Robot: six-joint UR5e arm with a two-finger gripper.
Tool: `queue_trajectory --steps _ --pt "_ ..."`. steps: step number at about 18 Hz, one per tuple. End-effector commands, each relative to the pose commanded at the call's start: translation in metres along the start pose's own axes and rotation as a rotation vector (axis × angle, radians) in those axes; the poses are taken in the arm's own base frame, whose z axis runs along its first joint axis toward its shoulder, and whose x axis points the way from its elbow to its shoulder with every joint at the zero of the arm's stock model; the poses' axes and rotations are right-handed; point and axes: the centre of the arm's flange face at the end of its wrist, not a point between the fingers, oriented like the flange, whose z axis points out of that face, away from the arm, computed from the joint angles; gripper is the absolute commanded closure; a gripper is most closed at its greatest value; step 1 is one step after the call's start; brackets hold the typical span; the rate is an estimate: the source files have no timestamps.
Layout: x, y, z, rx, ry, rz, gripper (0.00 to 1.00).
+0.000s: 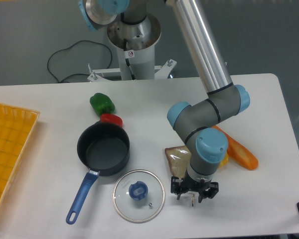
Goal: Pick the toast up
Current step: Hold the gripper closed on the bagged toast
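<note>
The toast (176, 157) is a speckled brown slice in a clear bag, lying flat on the white table right of the glass lid. The arm's blue-capped wrist covers its right part. My gripper (193, 195) points straight down just in front of the toast, near the table's front. Its black fingers (177, 188) are spread to either side with only a small thin object between them, so it reads as open. It does not hold the toast.
An orange baguette-like loaf (239, 152) lies right of the wrist, with a bit of yellow pepper (223, 160) beside it. A glass lid (139, 195) with a blue knob and a dark pot (103, 150) with a blue handle sit to the left. A green pepper (101, 103) and a red one (111, 119) lie behind the pot. A yellow tray (7, 154) is at the far left.
</note>
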Motion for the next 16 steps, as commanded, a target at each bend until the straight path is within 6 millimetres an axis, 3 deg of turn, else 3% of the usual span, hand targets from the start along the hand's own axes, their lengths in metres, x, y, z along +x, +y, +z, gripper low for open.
queue_trajectory --steps 7,16 --pt "-0.0001 0.0001 0.0000 -0.001 -0.001 0.002 0.38" --pt "0.0002 -0.0004 -0.0022 0.002 -0.002 0.002 0.55"
